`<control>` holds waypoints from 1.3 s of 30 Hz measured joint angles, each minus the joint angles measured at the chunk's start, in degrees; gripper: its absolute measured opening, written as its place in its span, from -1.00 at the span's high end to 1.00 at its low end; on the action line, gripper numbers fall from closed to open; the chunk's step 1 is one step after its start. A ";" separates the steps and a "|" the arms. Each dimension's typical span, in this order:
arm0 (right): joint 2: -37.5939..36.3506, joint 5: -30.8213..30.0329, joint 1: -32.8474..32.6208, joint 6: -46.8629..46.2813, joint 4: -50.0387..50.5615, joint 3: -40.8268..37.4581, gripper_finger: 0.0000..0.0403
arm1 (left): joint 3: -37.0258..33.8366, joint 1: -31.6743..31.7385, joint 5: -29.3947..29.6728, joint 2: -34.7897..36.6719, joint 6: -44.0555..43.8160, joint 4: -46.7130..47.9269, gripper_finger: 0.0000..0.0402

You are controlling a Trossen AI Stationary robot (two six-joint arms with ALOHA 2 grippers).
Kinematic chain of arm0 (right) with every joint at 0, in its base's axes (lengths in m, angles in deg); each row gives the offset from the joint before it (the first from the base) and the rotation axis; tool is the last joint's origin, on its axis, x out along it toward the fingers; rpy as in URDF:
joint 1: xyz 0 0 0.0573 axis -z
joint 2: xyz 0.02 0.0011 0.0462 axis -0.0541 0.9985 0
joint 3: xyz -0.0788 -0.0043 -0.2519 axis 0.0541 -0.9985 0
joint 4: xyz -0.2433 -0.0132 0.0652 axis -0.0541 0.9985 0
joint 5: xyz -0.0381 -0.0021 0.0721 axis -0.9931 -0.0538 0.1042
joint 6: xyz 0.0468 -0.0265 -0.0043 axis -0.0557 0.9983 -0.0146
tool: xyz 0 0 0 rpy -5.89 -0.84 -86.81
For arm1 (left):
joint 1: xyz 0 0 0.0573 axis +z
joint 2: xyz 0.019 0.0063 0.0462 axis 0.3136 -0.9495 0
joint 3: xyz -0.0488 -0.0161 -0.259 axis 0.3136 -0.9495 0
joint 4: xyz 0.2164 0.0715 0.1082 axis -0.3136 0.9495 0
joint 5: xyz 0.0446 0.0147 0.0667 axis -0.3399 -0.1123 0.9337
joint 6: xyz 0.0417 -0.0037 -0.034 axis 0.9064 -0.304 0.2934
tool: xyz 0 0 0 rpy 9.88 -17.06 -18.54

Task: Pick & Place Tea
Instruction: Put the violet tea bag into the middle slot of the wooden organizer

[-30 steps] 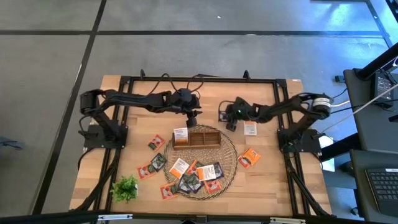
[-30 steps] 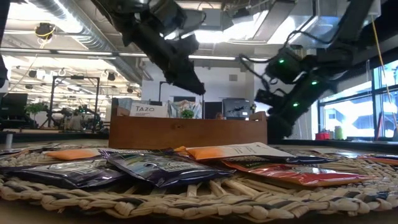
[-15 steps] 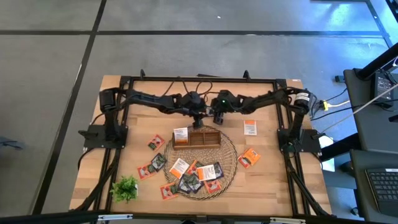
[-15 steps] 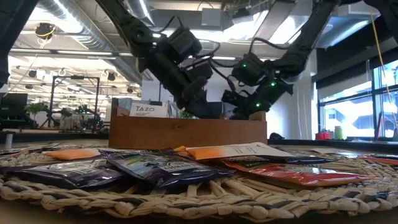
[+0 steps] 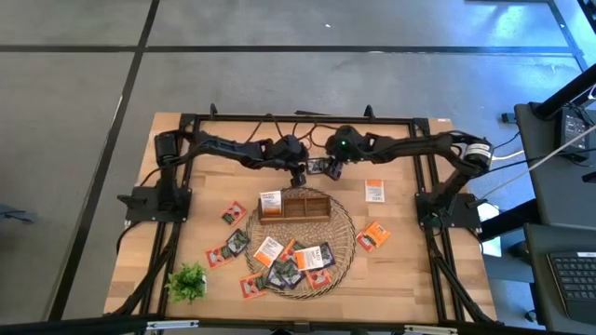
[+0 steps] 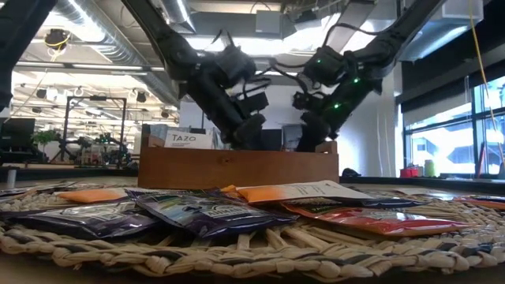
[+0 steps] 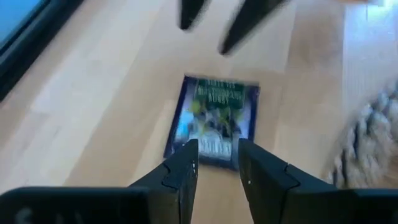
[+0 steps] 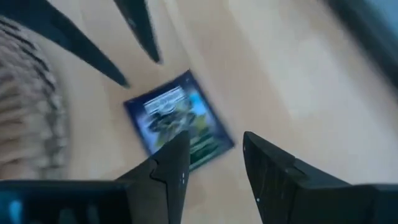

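Observation:
A dark blue-and-green tea sachet [image 5: 318,167] lies flat on the bare wood just behind the wooden tray [image 5: 307,216]. My left gripper [image 5: 300,173] comes at it from the table's left and is open, its fingertips [image 7: 186,155] over the sachet's [image 7: 214,112] near edge. My right gripper [image 5: 331,169] faces it from the table's right, also open and a little above the sachet [image 8: 174,118]. Neither gripper touches it. Several more sachets [image 5: 293,262] lie on the round wicker mat [image 5: 346,244].
One white-and-orange sachet [image 5: 270,202] stands in the tray's left compartment. Loose sachets lie on the wood at the right [image 5: 374,191], [image 5: 372,235] and the left [image 5: 233,215], [image 5: 221,253]. A green sprig [image 5: 187,281] sits at the near left. The tray wall [image 6: 237,167] stands just in front of both grippers.
My left gripper has come down and a little toward the table's right, close behind the tray. My right gripper has swung toward the table's left, up to the dark sachet, and has risen a little. Both stay open.

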 joint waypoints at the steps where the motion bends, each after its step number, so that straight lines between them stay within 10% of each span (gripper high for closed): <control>1: -0.12 1.39 0.36 -2.37 1.01 0.00 0.25 | 0.02 0.10 -0.70 -0.80 -0.29 -0.85 0.45; 17: 4.52 6.18 2.83 -26.95 1.67 -0.02 0.25 | -0.04 0.76 -0.14 -4.67 -0.45 -3.92 0.45; 39: 8.14 10.18 2.90 -28.46 -2.12 0.04 0.25 | 0.13 1.03 -0.51 -7.03 -2.41 -4.12 0.46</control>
